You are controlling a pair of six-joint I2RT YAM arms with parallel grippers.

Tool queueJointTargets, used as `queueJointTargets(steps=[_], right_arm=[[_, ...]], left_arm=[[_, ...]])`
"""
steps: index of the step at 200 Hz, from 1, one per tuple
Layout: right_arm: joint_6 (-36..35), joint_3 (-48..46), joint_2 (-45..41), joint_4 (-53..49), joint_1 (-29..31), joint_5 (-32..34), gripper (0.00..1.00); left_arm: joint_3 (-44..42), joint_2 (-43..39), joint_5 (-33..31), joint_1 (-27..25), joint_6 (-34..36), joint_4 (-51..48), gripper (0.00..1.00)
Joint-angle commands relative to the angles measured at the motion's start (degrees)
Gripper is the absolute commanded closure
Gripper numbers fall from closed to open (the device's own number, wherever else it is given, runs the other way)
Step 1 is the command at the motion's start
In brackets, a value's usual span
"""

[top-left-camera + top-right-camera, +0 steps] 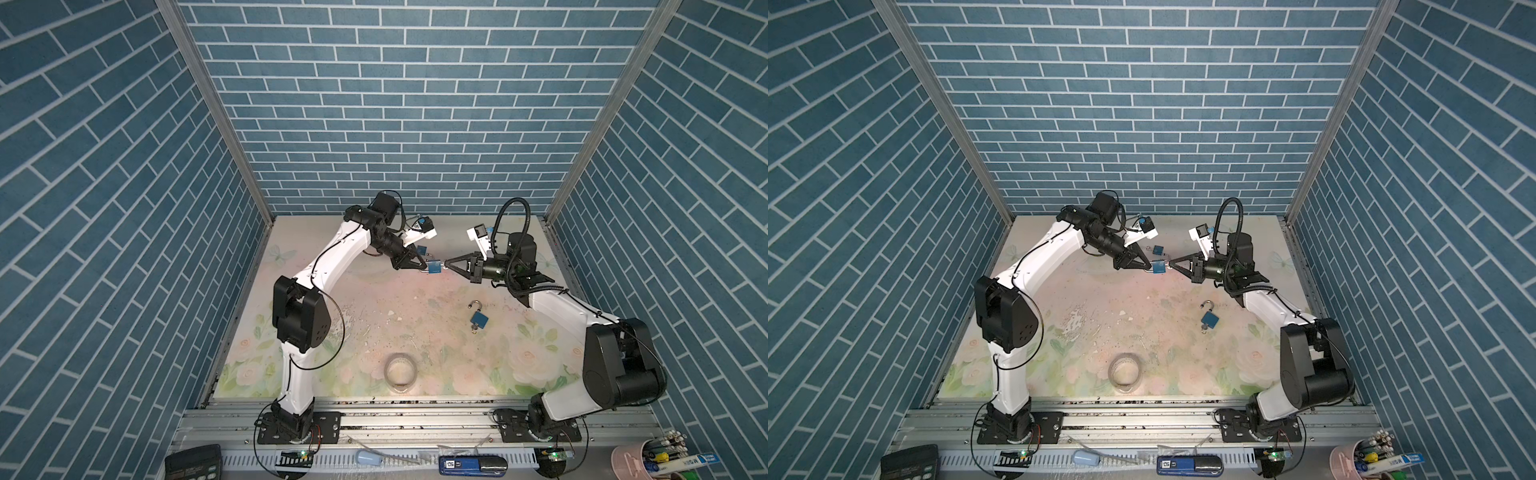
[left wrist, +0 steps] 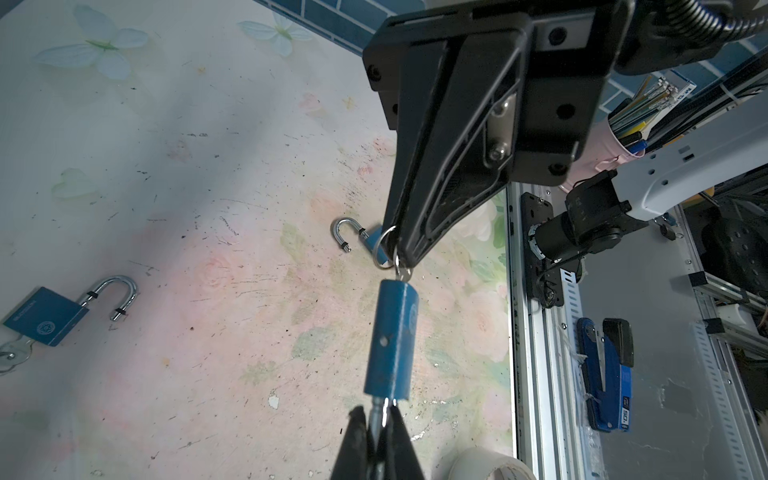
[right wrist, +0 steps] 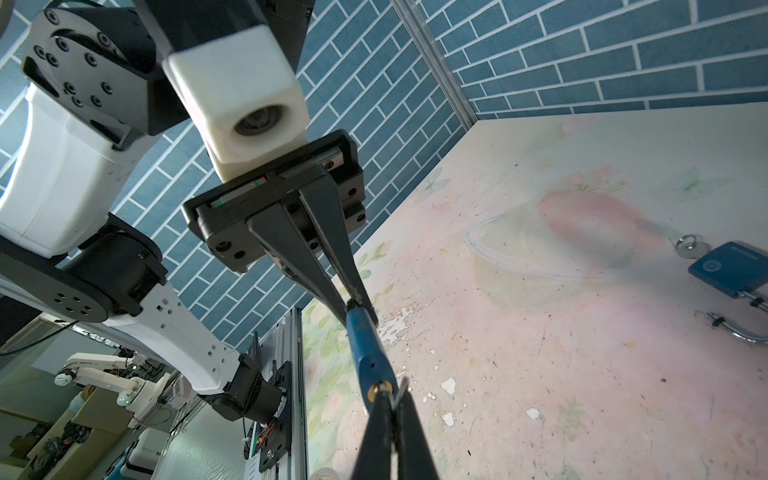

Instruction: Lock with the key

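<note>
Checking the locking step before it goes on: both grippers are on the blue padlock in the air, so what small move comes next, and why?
Probably the right gripper should twist the key while the left gripper holds steady. The key already sits in the keyhole of the blue padlock and the left gripper is shut on the shackle, so the turn seems all that is left.

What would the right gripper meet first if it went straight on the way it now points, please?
The blue metal padlock: the right gripper, shut on its small silver key, points straight at it; the left gripper lies beyond.
</note>
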Motion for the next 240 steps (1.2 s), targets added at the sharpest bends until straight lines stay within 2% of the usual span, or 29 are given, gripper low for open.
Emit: queueJointTargets(steps=[1,64,103,164,240], right_arm=[[1.06,-0.98,0.16,-0.35,-7.81,5.82,1.0],[1.15,-1.55,0.15,0.09,-7.97,5.75,1.0],[2.37,-1.08,1.02,1.11,-7.7,1.8,1.0],[2.11,-0.9,1.05,0.54,-5.95,0.94,1.0],[4.12,-1.32,0.88,4.16,-5.31,-0.87,1.0]], left_arm=[[-0.45,-2.87,-10.05,5.76,1.2,-9.81,1.0],[0.1,-2.43,-9.84,6.32,1.0,-10.83,1.0],[4.04,-0.73,-6.21,6.39,0.56,-13.88,1.0],[5.06,-1.51,-0.73,4.51,-2.72,-11.96,1.0],[6.93,0.77,1.1,4.08,-2.81,-14.14,1.0]])
